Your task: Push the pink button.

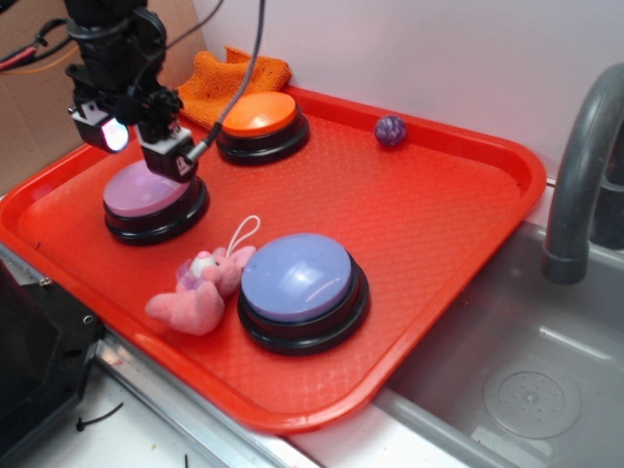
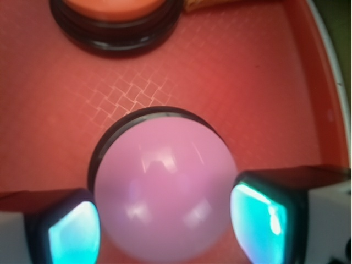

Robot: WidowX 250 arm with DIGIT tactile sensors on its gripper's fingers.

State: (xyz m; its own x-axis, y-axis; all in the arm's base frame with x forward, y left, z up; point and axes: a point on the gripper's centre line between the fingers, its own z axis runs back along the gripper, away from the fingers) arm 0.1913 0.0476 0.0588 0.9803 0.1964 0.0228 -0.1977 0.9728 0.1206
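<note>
**Pincer over the pink dome, fingers spread wide**

The pincer [image 1: 141,146] hangs over the pink button [image 1: 148,190] at the back-left of the red tray [image 1: 468,195], its fingers [image 2: 74,234] spread apart to either side of the dome and holding nothing. The risk, as I judge it: coming straight down with the fingers this far apart, they may straddle the glossy top and meet the black base or the tray instead of pressing the cap. An off-centre touch could also skid off the curve. Nothing blocks the descent. The orange button [image 1: 258,115] sits just behind; the lavender-blue button [image 1: 297,278] and plush bunny [image 1: 200,292] lie nearer the front, the small ball [image 1: 390,130] well apart
</note>
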